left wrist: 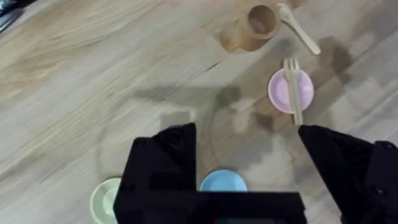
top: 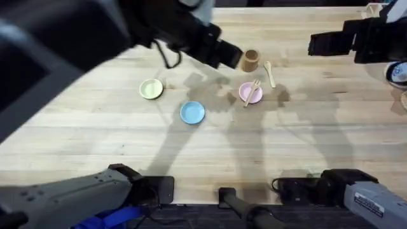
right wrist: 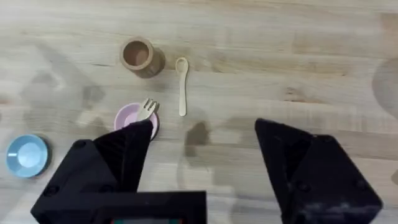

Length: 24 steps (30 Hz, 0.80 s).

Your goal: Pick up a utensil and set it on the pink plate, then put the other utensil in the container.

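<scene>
Fork: the small pale wooden fork [left wrist: 292, 88] is lying across the pink plate [left wrist: 281, 92], tines over one rim and the thin handle running off past the opposite rim onto the table [top: 95, 137].
Spoon: the wooden spoon [right wrist: 181, 85] is lying flat on the bare wood just beside the container [right wrist: 139, 57], apart from both the cup and the plate; its oval bowl is pointing toward the far side of the table.
Container: the brown wooden cup is standing upright and looking empty from above, so the second step is judged not yet done.
Left gripper [left wrist: 249, 155]: it is hanging above the plates with its jaws spread wide and nothing between them.
Right gripper [right wrist: 205, 155]: it is hovering high over the spoon's side of the table, jaws likewise parted and empty.
Risk, spoon grasp: the spoon is thin and lying flat, so fingers closing on it are likely to skid it along the wood or pinch only one edge.
Risk, cup: the cup is sitting so near the spoon that a descending finger may be knocking it over or shoving it.
Risk, fork: its tines are reaching toward the spoon, so a careless sweep may be tipping it off the plate.
Other plates: the light blue plate [top: 192, 112] and yellow-green plate [top: 151, 89] are sitting well apart from the work.
</scene>
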### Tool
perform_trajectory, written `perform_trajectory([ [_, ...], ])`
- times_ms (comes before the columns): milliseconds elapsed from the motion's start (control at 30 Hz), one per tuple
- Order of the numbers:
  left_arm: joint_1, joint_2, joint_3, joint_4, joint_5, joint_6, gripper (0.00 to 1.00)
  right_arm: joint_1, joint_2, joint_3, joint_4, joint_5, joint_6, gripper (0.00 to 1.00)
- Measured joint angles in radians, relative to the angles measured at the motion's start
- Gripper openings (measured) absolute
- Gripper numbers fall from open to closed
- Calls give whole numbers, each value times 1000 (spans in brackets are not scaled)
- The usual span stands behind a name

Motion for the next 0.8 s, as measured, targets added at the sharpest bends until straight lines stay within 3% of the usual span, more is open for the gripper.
perform_trajectory([
  [133, 73, -69, 0, -34, 39, 49, 995, 0, 0, 0, 0, 0, 0, 998],
  [233, 134, -113, 0, -63, 110, 117, 997, 0, 0, 0, 0, 0, 0, 998],
  [467, 374, -129, 1, -159, 405, 349, 995, 0, 0, 0, 0, 0, 0, 998],
  [567, 468, -128, 1, -209, 510, 486, 996, 0, 0, 0, 0, 0, 0, 998],
  [667, 515, -123, 1, -228, 577, 607, 996, 0, 0, 0, 0, 0, 0, 998],
  [800, 523, -88, 1, -229, 631, 722, 996, 0, 0, 0, 0, 0, 0, 998],
])
